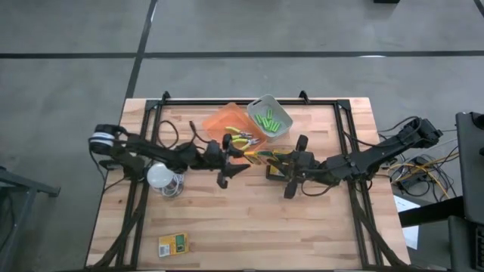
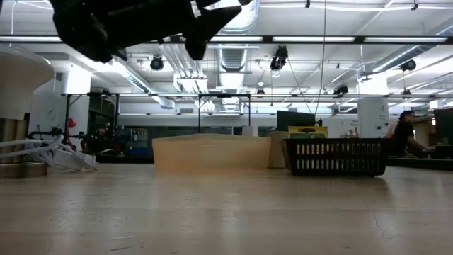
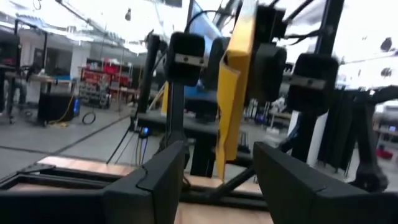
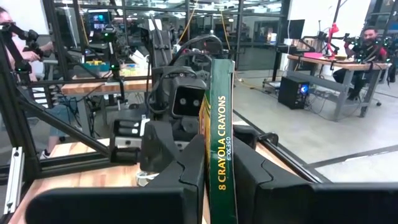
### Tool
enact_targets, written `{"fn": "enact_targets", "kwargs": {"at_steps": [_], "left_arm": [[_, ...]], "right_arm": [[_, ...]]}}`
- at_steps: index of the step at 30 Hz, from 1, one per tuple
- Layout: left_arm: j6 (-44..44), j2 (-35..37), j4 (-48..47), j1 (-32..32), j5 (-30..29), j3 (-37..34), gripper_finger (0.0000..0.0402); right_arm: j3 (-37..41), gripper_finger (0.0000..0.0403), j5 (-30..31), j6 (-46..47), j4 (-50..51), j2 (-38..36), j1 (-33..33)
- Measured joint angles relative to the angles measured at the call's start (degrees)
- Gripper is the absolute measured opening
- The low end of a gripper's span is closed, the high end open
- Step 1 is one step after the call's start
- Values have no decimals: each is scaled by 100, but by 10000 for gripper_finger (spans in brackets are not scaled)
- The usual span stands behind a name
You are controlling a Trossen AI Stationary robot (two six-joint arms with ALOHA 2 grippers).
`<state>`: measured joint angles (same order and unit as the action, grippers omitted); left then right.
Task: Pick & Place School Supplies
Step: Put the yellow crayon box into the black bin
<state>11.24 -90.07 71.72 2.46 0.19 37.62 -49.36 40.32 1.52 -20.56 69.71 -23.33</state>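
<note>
A: How far along does the sorting look?

B: Partly done, I'd judge. The lime-green markers (image 1: 266, 119) lie in the grey bin (image 1: 281, 132), and the yellow-handled pliers (image 1: 240, 139) rest at the edge of the orange bin (image 1: 219, 121), both a little beyond the fingertips of the two arms.

A: And the right gripper (image 4: 217, 180)?

B: Its fingers (image 4: 186, 177) are pinched narrow on a crayon box (image 4: 219, 143), which stands on edge between them with its spine toward the wrist camera. It is lifted clear of the table (image 1: 227, 219), I'd say, though the overhead view is crowded there.

A: The left gripper (image 3: 219, 177)?

B: Its fingers (image 3: 155, 177) stand wide with nothing between them. They face the right gripper nose to nose, and the yellow box hangs just past their tips, in line with the gap. It reads as a hand-over about to happen, but that's a guess.

A: What's left?

B: The held box isn't in any bin yet. A second crayon box (image 1: 173, 244) lies flat near the front edge of the table, well apart from both sets of fingers and untouched. The black basket (image 2: 336, 157) in the low view holds something yellow, but I can't tell what
</note>
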Motion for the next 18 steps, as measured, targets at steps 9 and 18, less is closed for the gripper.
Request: {"fn": "enact_targets", "kwargs": {"at_steps": [9,18], "left_arm": [[-246,10,-874,0,26,464,197],[-262,16,-874,0,16,469,197]], "right_arm": [[0,38,0,0,13,4,0],[0,38,0,-7,21,4,0]]}}
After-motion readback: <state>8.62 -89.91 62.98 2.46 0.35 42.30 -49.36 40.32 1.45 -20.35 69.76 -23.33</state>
